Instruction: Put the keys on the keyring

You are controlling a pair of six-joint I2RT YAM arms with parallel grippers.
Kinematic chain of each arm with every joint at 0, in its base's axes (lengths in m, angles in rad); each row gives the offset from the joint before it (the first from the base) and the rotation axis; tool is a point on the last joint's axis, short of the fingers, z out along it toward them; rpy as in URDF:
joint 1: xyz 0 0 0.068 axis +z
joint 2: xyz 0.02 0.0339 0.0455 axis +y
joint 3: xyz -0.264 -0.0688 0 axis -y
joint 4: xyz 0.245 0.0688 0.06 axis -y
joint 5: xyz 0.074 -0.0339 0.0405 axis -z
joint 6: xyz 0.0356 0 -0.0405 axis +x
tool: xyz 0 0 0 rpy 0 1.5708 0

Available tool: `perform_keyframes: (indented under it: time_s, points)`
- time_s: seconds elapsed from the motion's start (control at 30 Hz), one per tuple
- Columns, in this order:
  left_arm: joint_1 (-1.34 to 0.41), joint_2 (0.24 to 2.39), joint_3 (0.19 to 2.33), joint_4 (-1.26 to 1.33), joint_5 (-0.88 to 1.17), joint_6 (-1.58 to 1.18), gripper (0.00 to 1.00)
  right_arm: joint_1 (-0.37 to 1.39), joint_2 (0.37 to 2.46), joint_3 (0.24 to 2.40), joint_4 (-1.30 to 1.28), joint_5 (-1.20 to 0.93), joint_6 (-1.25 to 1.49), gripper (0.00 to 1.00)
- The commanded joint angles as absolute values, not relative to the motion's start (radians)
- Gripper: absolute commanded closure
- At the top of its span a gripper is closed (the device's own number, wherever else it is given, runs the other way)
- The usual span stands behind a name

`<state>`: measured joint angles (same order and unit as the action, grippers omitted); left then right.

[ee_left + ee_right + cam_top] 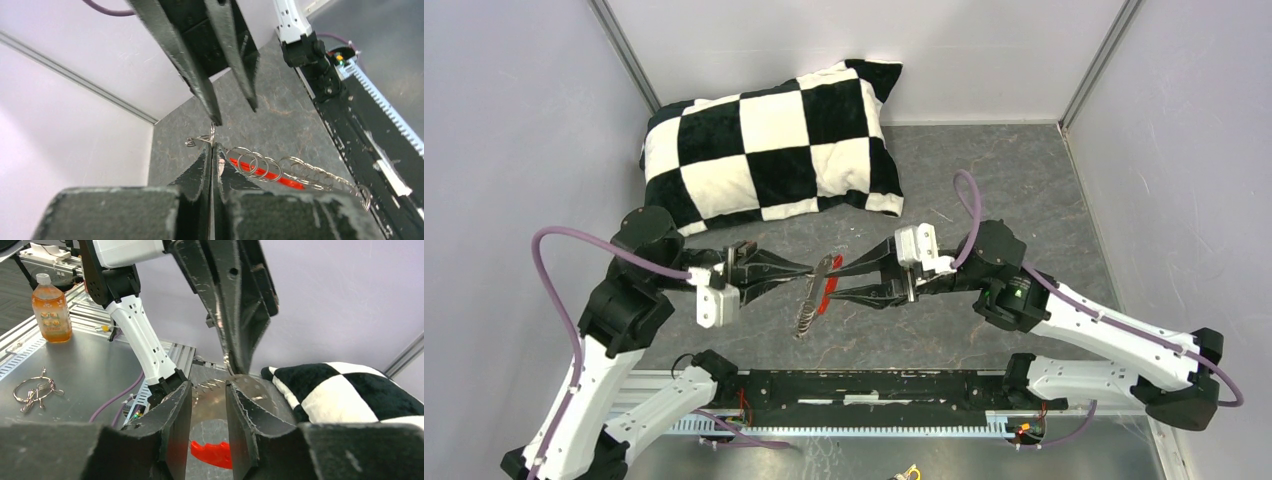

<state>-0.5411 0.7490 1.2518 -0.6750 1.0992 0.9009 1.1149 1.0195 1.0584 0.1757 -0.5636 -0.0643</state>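
The grey table (1024,200) carries a black-and-white checked pillow (774,150) at its far left corner, and both arms reach in from the near edge to meet over the middle. The left gripper (807,268) is clenched, its fingers pressed flat together on a small ring at one end of the keyring (255,162). From that grip the silvery chain of linked loops hangs down, with the red fob (270,176) alongside it, above the table's centre. The right gripper (836,282) faces it tip to tip with its jaws apart. Nothing sits between them, though one fingertip is right at the pinched ring. Off the table, on the metal shelf beyond the near edge, stand a bottle (50,305) and a tangle of wire rings (34,390). Neither of the keys can be made out in any view, whether on the table, on the chain or in a gripper. So the task looks early or midway at best. The keyring is held up and presented, the ring seems about to be pried or steadied, and as far as can be seen the threading of both keys is left to do.
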Motion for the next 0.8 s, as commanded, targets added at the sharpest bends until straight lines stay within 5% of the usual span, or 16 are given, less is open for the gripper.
perform_keyframes:
  time_s: [0.0, 0.33, 0.77]
  points:
    - [-0.546, 0.75, 1.219, -0.309, 1.101, 0.48, 0.98, 1.134, 1.025, 1.083, 0.259, -0.564, -0.11, 0.65]
    - [-0.546, 0.784, 1.262, -0.256, 1.176, 0.267, 0.98, 1.139, 0.959, 0.999, 0.385, -0.375, -0.086, 0.72]
    - [-0.546, 0.783, 1.23, -0.193, 1.159, 0.181, 0.98, 1.138, 1.003, 1.029, 0.443, -0.469, -0.022, 0.67]
